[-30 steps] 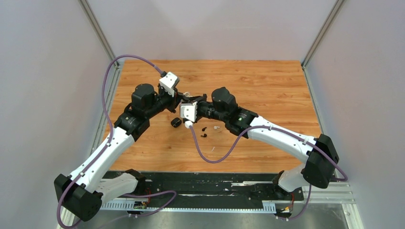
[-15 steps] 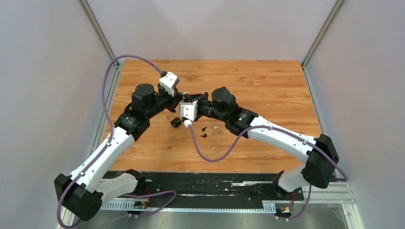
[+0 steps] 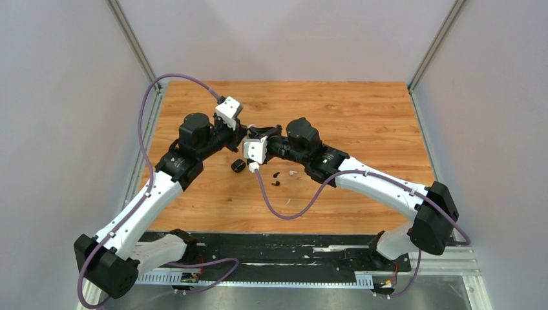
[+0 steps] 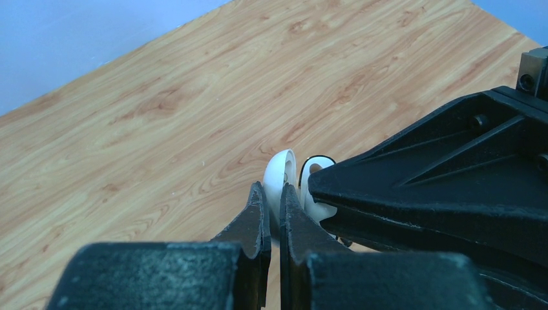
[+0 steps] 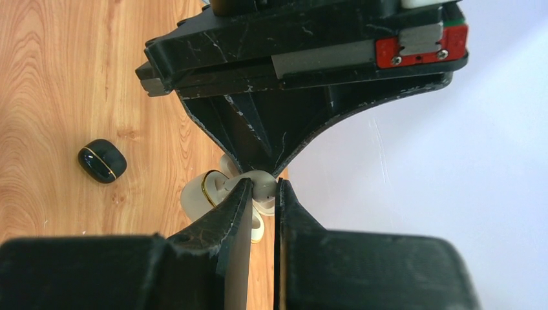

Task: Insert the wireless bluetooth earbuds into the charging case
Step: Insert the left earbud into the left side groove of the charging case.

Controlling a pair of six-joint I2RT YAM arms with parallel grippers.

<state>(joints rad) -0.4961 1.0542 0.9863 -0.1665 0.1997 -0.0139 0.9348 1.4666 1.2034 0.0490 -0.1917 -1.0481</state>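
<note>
An open white charging case (image 5: 197, 196) with a gold rim is held above the table between both grippers; it also shows in the left wrist view (image 4: 279, 173) and the top view (image 3: 252, 128). My left gripper (image 4: 273, 194) is shut on the case's thin lid. My right gripper (image 5: 263, 187) is shut on a small white rounded piece, seemingly a white earbud (image 5: 262, 183), right at the case's opening. On the table lie another white earbud (image 3: 293, 173) and two black earbuds (image 3: 276, 175), in front of the right gripper (image 3: 257, 135).
A closed black charging case (image 3: 238, 166) with a gold seam lies on the wooden table (image 3: 362, 116) below the grippers; it also shows in the right wrist view (image 5: 102, 161). A purple cable (image 3: 284, 210) hangs over the near table. Grey walls surround the table.
The right gripper has shifted very slightly left toward the left gripper. Things on the table have not moved.
</note>
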